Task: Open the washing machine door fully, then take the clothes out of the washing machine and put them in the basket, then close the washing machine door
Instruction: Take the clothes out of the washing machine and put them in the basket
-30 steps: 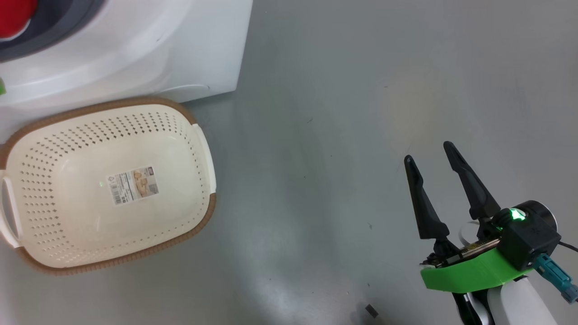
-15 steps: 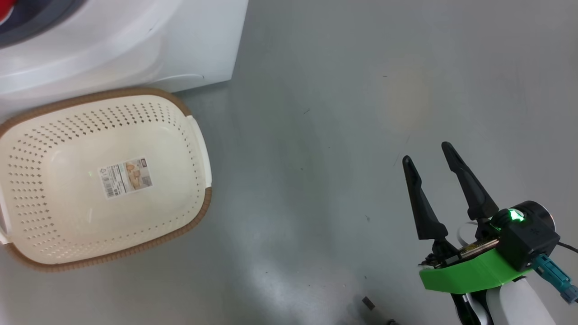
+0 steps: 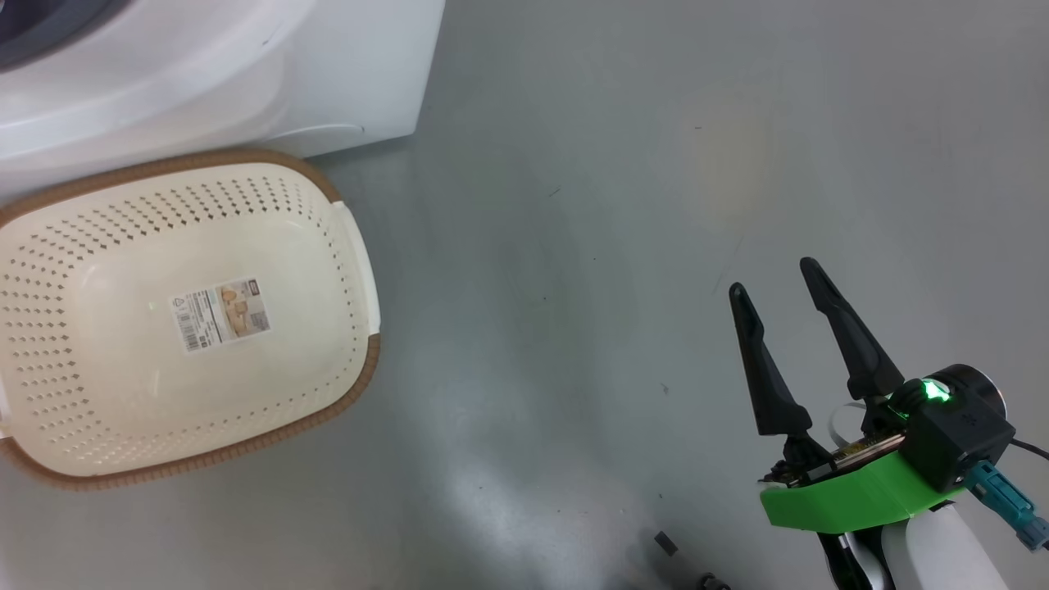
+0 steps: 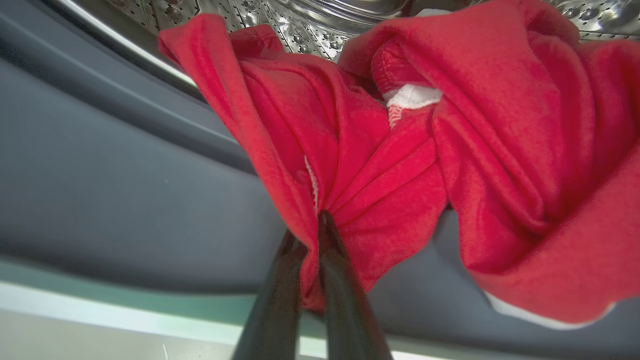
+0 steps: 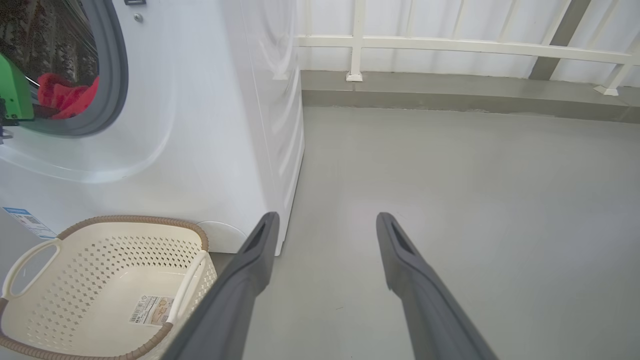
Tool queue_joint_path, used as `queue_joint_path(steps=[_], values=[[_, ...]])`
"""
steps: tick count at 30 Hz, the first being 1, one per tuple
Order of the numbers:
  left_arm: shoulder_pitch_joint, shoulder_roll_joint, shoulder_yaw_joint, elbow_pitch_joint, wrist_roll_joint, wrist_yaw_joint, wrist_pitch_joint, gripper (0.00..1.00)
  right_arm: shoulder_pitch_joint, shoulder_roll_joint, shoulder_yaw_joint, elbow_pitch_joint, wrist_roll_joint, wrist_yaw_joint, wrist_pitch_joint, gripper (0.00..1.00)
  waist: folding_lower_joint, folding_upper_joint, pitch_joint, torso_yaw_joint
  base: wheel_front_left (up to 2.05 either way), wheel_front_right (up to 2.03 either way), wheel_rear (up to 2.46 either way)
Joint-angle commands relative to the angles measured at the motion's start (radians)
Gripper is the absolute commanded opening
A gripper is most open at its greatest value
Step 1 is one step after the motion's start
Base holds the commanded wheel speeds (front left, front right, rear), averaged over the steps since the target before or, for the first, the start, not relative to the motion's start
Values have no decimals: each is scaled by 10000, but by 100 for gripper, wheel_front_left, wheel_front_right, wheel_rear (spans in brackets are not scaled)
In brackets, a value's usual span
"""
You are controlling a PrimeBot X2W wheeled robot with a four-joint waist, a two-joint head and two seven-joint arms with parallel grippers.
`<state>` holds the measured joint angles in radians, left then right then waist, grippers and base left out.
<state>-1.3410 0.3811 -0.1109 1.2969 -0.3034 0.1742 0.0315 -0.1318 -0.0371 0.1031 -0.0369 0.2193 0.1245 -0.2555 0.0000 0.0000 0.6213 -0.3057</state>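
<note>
The left gripper [image 4: 310, 234] was seen with its jaws pressed together on a fold of the red clothes [image 4: 450, 150]. These were bunched at the mouth of the washing machine [image 5: 210, 125], draped over the grey rubber ring [image 4: 100, 175] in front of the steel drum [image 4: 300, 20]. The right gripper [image 3: 774, 276] was held above the floor [image 3: 615, 205], well apart from the machine, with its jaws spread. The basket [image 3: 98, 393] was set on the floor just beside the machine's front, a paper label [image 3: 220, 315] stuck to its bottom.

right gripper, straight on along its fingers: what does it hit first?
Probably bare grey floor: the open right gripper points past the washing machine's corner, basket off to one side. Depth is unclear; the white railing lies farther on.
</note>
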Motion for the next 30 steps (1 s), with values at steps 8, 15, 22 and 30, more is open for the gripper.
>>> queue_joint_path(steps=[8,15,22,30], values=[[-194,293,-105,-330,-143,-455,-820,0,-175,-131,92,-174,95,62,-63,100,0,0,60,140,0,0,0],[-441,242,-227,-681,-154,-672,-1783,0,-244,-131,63,-162,122,62,-63,100,0,0,62,320,0,0,0],[-365,260,-263,-1193,-202,-837,-2675,0,-294,-131,42,-163,172,62,-63,100,0,0,15,481,0,0,0],[429,425,-182,-2845,-101,-826,-2925,0,-347,-131,21,-192,239,62,-63,100,0,0,-58,657,0,0,0]])
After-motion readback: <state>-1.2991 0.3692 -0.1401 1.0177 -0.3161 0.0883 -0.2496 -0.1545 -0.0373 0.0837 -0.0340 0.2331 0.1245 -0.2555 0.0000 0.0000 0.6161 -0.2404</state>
